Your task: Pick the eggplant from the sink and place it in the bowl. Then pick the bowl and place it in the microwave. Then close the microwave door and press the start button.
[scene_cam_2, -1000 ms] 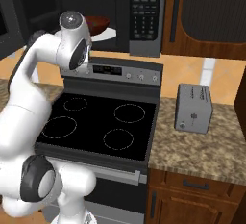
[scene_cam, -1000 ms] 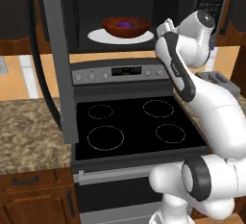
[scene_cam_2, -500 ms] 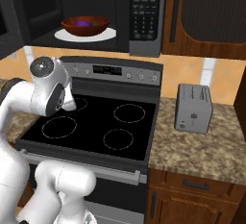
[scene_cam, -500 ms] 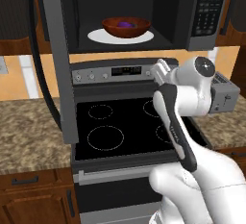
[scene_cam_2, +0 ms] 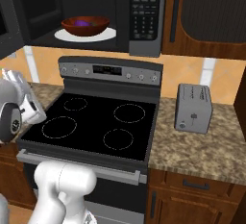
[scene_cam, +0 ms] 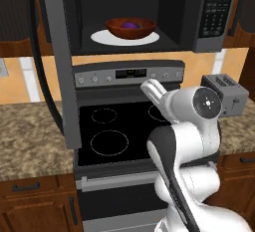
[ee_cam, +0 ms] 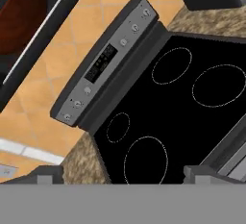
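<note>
Your jaws stand spread wide with nothing between them: in the hand view the two small dark finger tips (ee_cam: 47, 176) sit far apart at the bottom corners, and between them you look down on the black glass cooktop (ee_cam: 182, 117) with its thin white burner rings. In the left base view you can see the white gripper (scene_cam: 154, 90) hanging over the right side of that cooktop, just below the stove's grey control panel (scene_cam: 128, 73).

You'll find the wide, shallow reddish-brown wooden bowl (scene_cam: 131, 27) sitting on the white round turntable plate (scene_cam: 102, 37) inside the large grey-and-black over-range microwave (scene_cam: 217, 27). The small glossy purple eggplant (scene_cam: 130, 25) lies in the bowl, its top just showing above the rim. From your right base view the same bowl and its purple contents appear on the plate in the dark cavity, left of the keypad panel (scene_cam_2: 146, 11).

The microwave door (scene_cam: 60, 61) with its grey frame stands swung open at the left, edge-on to you, reaching down in front of the stove's left side. A silver two-slot toaster (scene_cam_2: 193, 107) stands on the speckled granite counter (scene_cam_2: 202, 146) to the right of the stove, well apart from your gripper.
</note>
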Available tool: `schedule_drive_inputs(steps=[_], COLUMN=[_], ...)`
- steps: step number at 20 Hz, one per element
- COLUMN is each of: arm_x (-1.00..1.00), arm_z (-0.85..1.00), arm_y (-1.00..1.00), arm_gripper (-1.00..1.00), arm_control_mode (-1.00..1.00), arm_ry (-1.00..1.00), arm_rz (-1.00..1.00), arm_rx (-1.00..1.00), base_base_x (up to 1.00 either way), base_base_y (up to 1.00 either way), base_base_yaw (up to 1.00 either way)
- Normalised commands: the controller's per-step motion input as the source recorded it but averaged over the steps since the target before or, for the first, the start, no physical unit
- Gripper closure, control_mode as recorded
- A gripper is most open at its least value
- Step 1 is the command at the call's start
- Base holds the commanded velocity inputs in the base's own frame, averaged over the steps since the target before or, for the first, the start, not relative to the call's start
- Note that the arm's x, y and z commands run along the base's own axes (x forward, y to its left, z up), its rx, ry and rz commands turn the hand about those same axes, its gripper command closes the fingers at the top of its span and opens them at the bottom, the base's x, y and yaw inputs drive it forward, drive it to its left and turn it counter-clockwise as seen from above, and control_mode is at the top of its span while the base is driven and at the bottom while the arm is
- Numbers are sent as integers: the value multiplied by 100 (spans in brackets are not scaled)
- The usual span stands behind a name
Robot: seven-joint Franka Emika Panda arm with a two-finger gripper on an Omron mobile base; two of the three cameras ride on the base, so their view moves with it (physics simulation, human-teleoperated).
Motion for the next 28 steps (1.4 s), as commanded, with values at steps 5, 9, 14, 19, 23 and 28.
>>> schedule_drive_inputs(steps=[5, 9, 14, 19, 23, 28], arm_x=[-100, -100, -100, -95, -50, 48], arm_z=[9, -26, -86, -100, -100, -54], arm_y=[11, 0, 10, 45, 99, 100], arm_gripper=[-100, -100, -100, -100, -100, -100], arm_control_mode=[-100, -100, -100, -100, -100, -100], arm_ry=[-35, -32, -17, -6, -6, 0], arm_rz=[-2, -1, -2, 0, -1, -10], arm_rx=[0, 0, -4, -17, -18, -15], base_base_x=[0, 0, 0, 0, 0, 0], base_base_y=[0, 0, 0, 0, 0, 0], base_base_yaw=[0, 0, 0, 0, 0, 0])
